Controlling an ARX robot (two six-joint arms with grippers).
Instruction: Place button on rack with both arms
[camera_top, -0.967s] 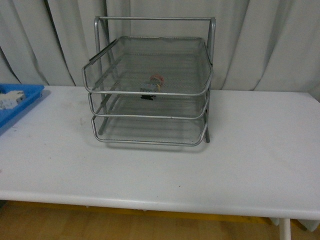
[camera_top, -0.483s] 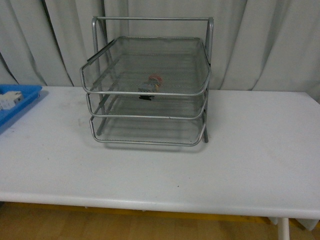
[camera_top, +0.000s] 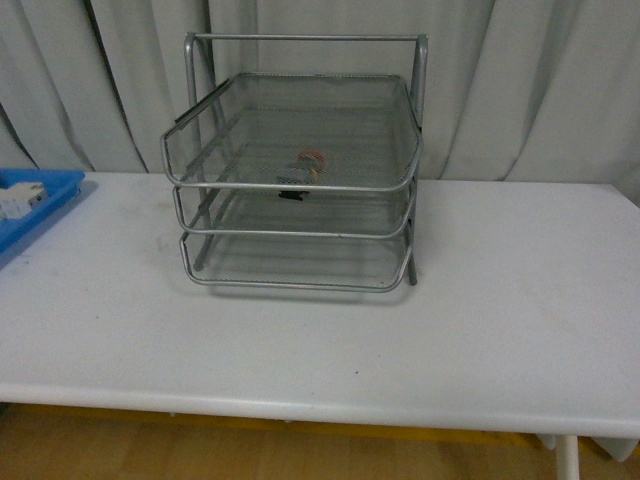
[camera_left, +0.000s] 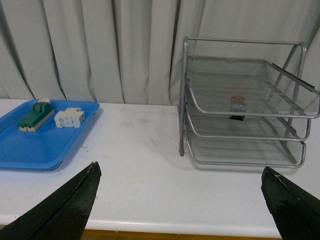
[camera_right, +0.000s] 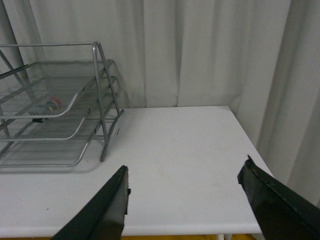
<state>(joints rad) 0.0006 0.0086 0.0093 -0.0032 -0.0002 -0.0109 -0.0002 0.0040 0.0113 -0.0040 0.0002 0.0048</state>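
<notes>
Closest in, both wrist views show the grippers hanging back over the near edge of the white table (camera_top: 500, 330): the left gripper (camera_left: 182, 200) has its two black fingers (camera_left: 70, 210) spread wide with nothing between them, and the right gripper (camera_right: 185, 200) is the same deal, fingers (camera_right: 107, 207) far apart and holding nothing. Neither arm shows up in the front view at all. Nothing sits between the grippers and the rack, just bare tabletop. Off on the robot's left side there's a flat blue tray (camera_left: 45, 145) lying on the table, well apart from the rack, and in it are a green-and-beige block (camera_left: 35, 116) and a white block (camera_left: 69, 118) sitting just beside each other near its far end. Further back, the rack (camera_top: 297, 165) stands upright on the table, silver tubular frame with three wire-mesh shelves stacked one over another. The button (camera_top: 308, 168) is already in there, and it's the only thing in the rack that I can see. You only get it through the mesh so it's fuzzy, but there's a reddish cap with bits of blue and yellow and a dark body under it. I can't tell for sure whether it rests on the top shelf or the middle one. Behind everything hangs a pale pleated curtain (camera_top: 520, 90).
</notes>
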